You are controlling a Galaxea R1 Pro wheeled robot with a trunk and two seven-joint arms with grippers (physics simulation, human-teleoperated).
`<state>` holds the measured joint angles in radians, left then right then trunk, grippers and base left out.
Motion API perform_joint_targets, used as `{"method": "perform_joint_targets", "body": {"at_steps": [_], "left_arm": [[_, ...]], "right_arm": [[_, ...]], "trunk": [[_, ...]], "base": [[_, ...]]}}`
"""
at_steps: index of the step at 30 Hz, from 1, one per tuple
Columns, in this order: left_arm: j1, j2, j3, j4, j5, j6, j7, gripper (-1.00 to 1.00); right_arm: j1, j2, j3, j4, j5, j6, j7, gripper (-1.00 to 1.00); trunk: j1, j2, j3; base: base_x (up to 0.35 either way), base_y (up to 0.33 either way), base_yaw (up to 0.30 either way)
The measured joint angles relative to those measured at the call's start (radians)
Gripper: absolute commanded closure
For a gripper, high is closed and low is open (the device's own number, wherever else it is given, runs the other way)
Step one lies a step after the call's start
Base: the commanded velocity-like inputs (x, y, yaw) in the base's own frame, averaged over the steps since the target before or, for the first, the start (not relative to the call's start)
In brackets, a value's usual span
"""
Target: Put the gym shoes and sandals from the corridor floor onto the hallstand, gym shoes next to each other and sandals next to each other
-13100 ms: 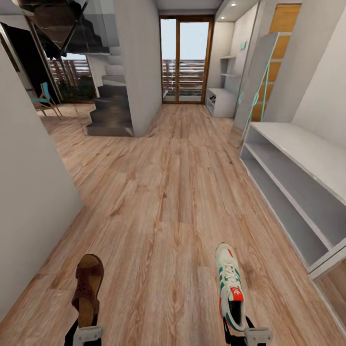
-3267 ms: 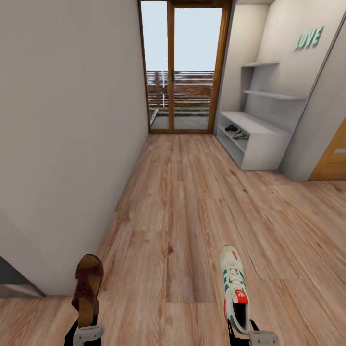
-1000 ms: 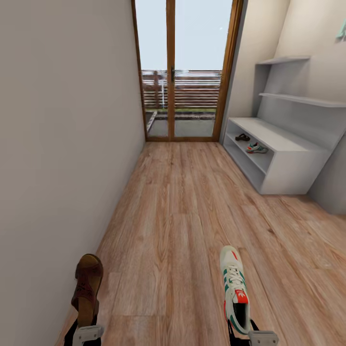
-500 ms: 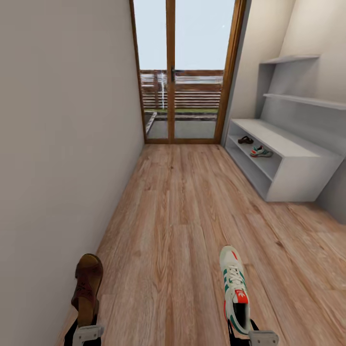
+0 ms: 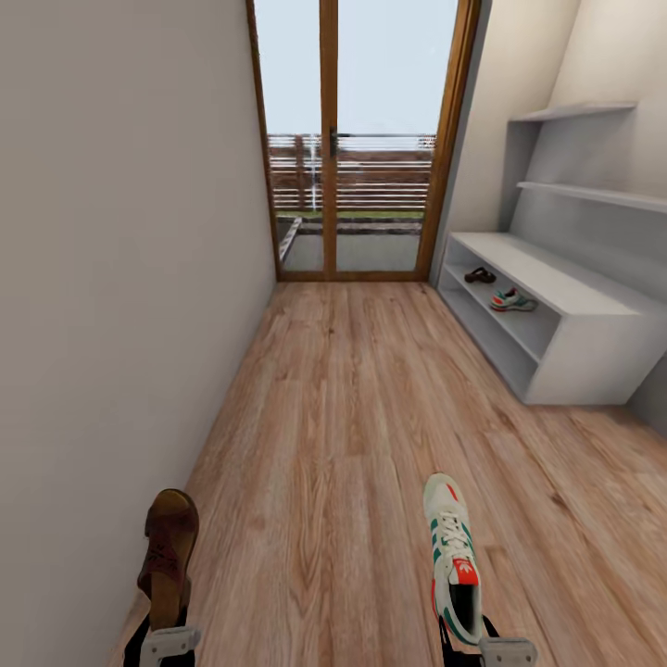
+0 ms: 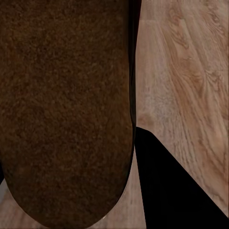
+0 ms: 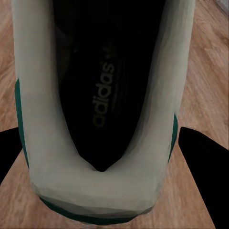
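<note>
Your left gripper [image 5: 165, 639] is clamping the heel of a brown sandal [image 5: 169, 556], toe jutting out ahead of the fingers; your right gripper [image 5: 489, 648] is gripping the heel of a gym shoe [image 5: 451, 556], toe also forward; both are hanging over the corridor floor [image 5: 352, 445]; beyond the right fingers and off to their right, the hallstand [image 5: 579, 357] is standing against the wall, with a second sandal [image 5: 480, 275] and second gym shoe [image 5: 512, 300] lying on its upper open shelf; you're driving in, so be keeping both loads level, be stopping square to the shelf, and be setting each beside its mate.
</note>
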<state>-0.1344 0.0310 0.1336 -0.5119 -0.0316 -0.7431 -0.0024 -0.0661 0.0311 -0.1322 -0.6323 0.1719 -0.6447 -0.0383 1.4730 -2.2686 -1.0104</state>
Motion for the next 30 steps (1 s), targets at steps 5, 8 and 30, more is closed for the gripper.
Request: {"method": "perform_joint_targets", "body": {"at_steps": [5, 8, 30], "left_arm": [[0.0, 0.0, 0.0, 0.001, -0.001, 0.0, 0.0, 1.0], [0.0, 0.0, 0.0, 0.001, 0.0, 0.0, 0.0, 1.0], [0.0, 0.0, 0.0, 0.001, 0.0, 0.0, 0.0, 1.0]], "right_arm": [[0.0, 0.0, 0.0, 0.001, 0.0, 0.0, 0.0, 1.0], [0.0, 0.0, 0.0, 0.001, 0.0, 0.0, 0.0, 1.0], [0.0, 0.0, 0.0, 0.006, 0.0, 0.0, 0.0, 1.0]], "trunk": [[0.0, 0.0, 0.0], [0.0, 0.0, 0.0], [0.0, 0.0, 0.0]], "base": [[0.339, 0.0, 0.0], [0.339, 0.0, 0.0], [0.339, -0.016, 0.0]]}}
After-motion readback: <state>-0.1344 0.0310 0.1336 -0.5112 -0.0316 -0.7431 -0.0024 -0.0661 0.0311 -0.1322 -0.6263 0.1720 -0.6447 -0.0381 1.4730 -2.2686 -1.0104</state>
